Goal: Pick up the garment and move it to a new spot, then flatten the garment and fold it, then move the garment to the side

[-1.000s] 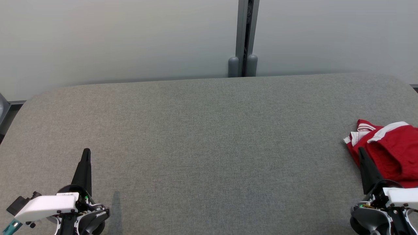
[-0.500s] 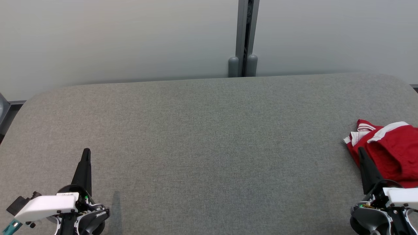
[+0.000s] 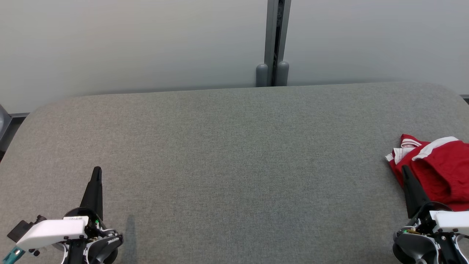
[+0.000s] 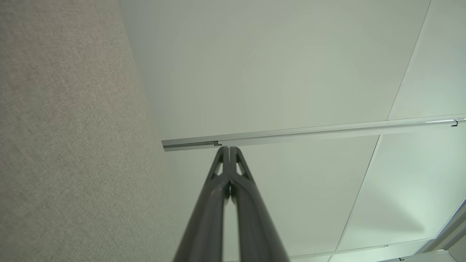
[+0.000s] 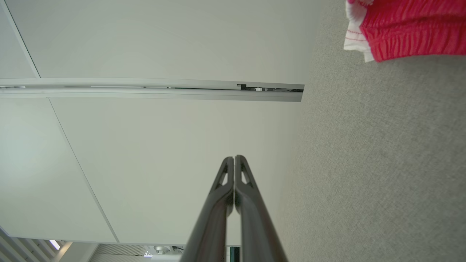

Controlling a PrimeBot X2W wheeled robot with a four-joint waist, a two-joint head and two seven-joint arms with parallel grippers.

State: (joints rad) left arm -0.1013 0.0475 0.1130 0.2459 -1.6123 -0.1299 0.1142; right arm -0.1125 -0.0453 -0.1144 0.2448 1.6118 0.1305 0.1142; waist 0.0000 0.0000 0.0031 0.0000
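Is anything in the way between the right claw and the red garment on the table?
Nothing visible does: the shut right claw sits close beside the red garment at the table's right end, only tabletop between.

The left hand (image 4: pixel 228 149) has its two dark fingers pressed together, holding nothing, with the tips pointing at a metal rail (image 4: pixel 309 131) that crosses the pale wall (image 4: pixel 255 72). The grey fabric counter (image 4: pixel 65 145) lies along the view's left side, its edge against the wall.
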